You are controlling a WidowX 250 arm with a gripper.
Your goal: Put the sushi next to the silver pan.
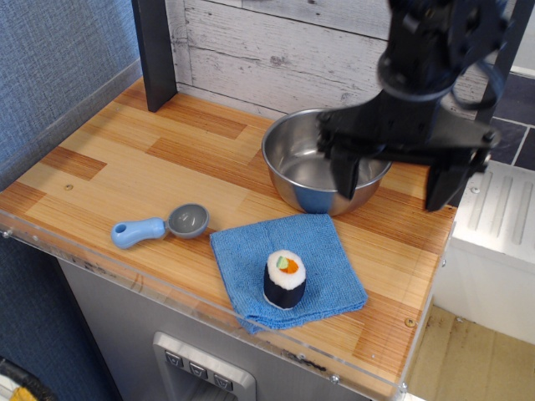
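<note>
Surface: your wooden plank surface (125, 167) sits before a whitewashed board wall (276, 42).
Sushi: the small black-wrapped maki roll with white ring and orange-green centre (284, 279) stands upright on a blue folded cloth (326, 259) near the front edge.
Pan: the large round shiny steel bowl (294, 159) sits just behind the cloth, apart from the roll.
Claw: your black claw (393, 184) hangs spread wide and empty over the bowl's right side.
Scoop: a grey scoop with a blue handle (160, 225) lies left of the cloth.
</note>
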